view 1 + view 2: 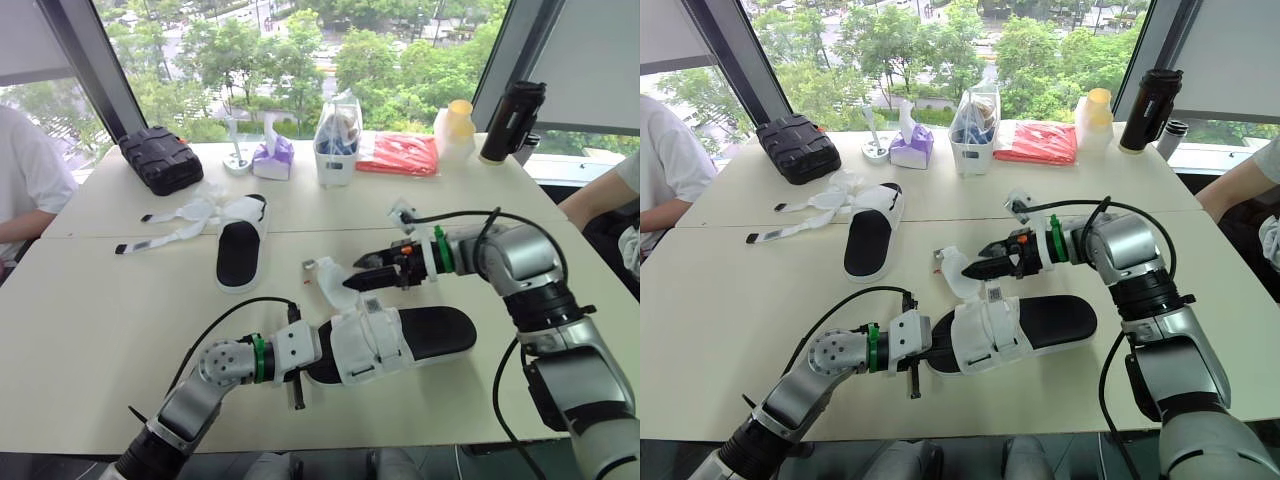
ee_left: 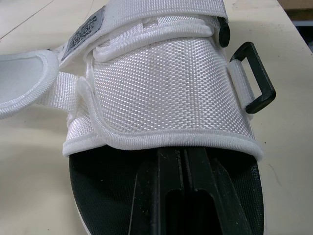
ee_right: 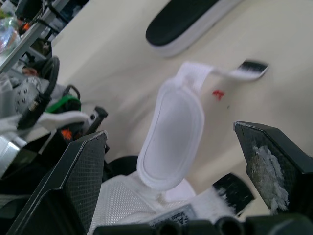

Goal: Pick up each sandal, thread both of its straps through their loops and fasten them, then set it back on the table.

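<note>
Left gripper [image 2: 186, 154], seemingly clenched, pins the sandal [image 1: 430, 332] to the bench [image 1: 120, 330] from inside, steadying it while the released right gripper [image 1: 360, 277] straddles its loose strap [image 1: 330, 285] for threading.

Flat-lying near sandal [image 1: 430, 335], padded strap [image 1: 327, 283] upraised; far sandal [image 1: 240, 255] beyond, straps [image 1: 172, 228] loose.

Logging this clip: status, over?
Right gripper open at loose strap of near sandal. Left gripper under its upper. Far sandal unfastened, clear of work.
</note>
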